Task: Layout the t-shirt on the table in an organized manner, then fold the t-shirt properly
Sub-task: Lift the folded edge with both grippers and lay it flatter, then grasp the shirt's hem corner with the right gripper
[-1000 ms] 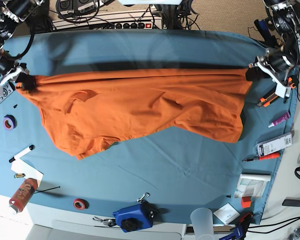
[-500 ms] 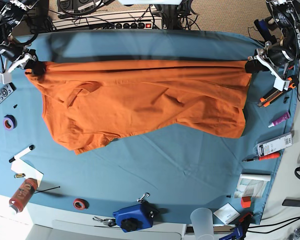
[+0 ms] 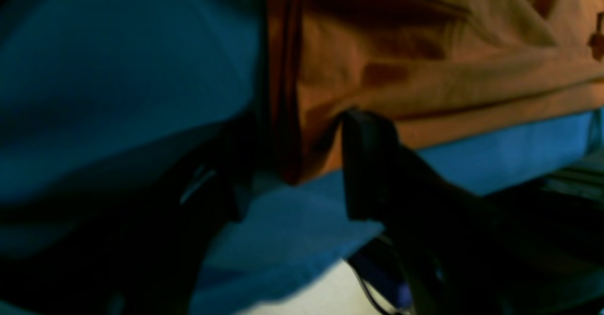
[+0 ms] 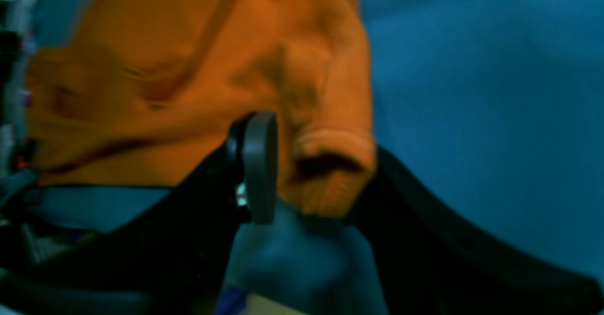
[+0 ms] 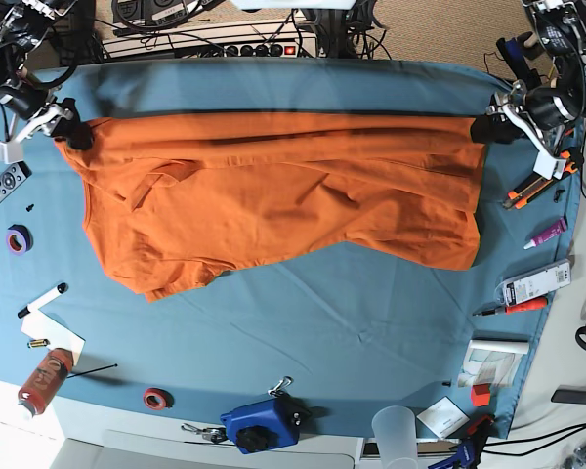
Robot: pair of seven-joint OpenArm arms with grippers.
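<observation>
Orange t-shirt (image 5: 273, 200) lies spread across the teal counter (image 5: 371, 322), its far edge pulled straight. At left our right pincer (image 4: 316, 164) is spread around a ribbed corner; at right our left pincer (image 3: 288, 164) gapes around another. Bare counter lies nearer us. Wrist views alone show those gaps.
</observation>
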